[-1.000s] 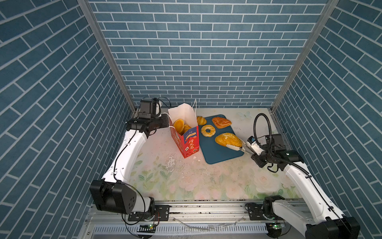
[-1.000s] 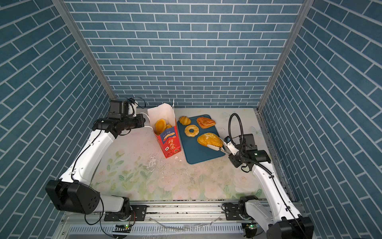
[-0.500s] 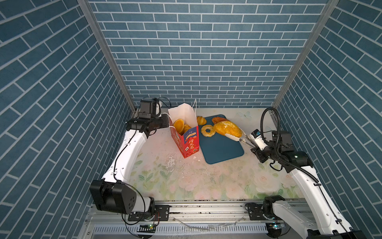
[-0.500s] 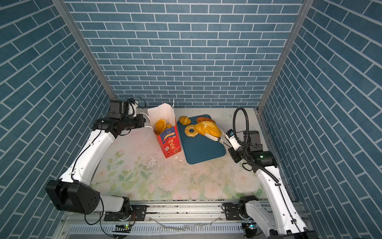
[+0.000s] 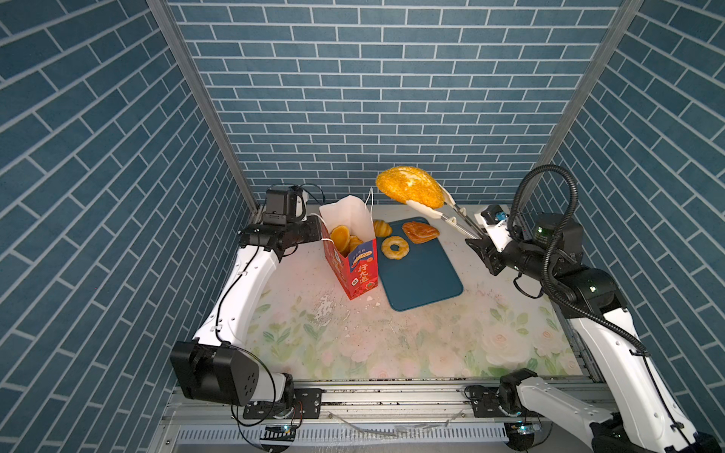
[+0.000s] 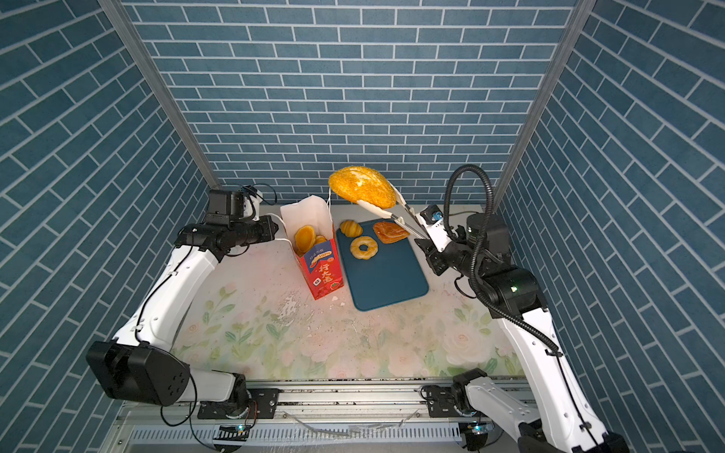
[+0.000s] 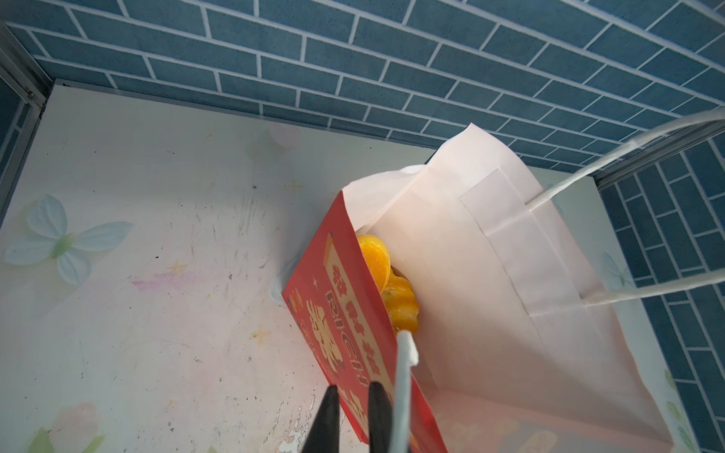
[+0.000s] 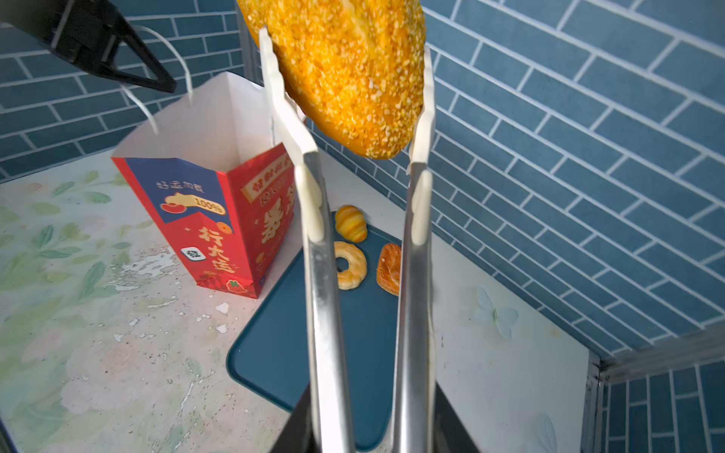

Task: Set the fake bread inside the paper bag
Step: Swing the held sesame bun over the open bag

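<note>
The paper bag (image 5: 359,270) stands upright and open, just left of the teal tray (image 5: 419,282). Several golden pastries (image 5: 340,237) lie inside it. My left gripper (image 5: 316,231) is at the bag's left rim, its black fingers (image 7: 331,415) nearly together, shut on the white cord handle (image 7: 402,388). My right gripper (image 5: 476,241) is shut on metal tongs (image 5: 451,217). The tongs pinch an oval crumbed loaf (image 5: 410,188) high in the air, right of the bag's mouth and above the tray's far end. A braided ring (image 5: 395,248), a small bun (image 5: 382,227) and a flat reddish pastry (image 5: 419,231) lie on the tray.
White flakes of chipped surface (image 5: 325,310) lie on the floral tabletop in front of the bag. Blue brick walls close in the back and both sides. A metal rail (image 5: 392,396) runs along the front edge.
My right arm has lifted the loaf in the tongs off the tray, up and back toward the bag's side. The left arm and the bag have stayed still.
</note>
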Robot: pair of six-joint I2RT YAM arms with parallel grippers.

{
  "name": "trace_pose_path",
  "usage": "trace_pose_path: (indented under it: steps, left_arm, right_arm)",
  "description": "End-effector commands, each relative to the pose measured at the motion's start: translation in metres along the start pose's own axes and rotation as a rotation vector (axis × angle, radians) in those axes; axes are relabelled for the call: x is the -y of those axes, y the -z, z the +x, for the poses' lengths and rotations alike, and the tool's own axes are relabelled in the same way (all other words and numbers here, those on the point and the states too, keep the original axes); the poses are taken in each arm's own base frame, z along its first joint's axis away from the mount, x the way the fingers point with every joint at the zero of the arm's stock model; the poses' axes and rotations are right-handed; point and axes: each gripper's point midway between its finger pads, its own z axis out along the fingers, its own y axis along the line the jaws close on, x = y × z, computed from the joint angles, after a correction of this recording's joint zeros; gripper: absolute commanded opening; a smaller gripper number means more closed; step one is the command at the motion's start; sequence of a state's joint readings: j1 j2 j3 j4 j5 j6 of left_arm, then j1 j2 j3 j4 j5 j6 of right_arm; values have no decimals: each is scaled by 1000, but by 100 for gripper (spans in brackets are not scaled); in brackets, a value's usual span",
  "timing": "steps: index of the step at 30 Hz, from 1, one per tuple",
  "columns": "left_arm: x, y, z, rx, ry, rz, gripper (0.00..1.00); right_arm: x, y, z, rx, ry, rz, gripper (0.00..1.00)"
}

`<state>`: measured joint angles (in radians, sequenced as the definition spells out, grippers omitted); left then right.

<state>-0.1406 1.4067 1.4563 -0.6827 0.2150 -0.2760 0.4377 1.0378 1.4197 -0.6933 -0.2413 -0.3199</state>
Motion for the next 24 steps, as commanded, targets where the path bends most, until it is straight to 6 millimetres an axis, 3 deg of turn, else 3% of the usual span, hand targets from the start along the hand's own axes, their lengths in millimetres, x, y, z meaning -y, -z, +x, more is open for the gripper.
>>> trace_pose_path:
  steps: [1,6,11,24]
  left_arm:
    - [3,13,-8,42,-1,7,15]
    - [2,18,-8,53,8,1,14]
    - [5,17,-9,50,20,16,13]
    - [5,16,-8,48,25,20,14]
  right_arm:
    - [-12,-8,-47,112,81,-48,0]
    - [-39,-42,-52,53,151,-118,0]
    - [-59,-70,-34,-37,187,-148,0]
    - [-61,-119,-15,-182,178,-94,1]
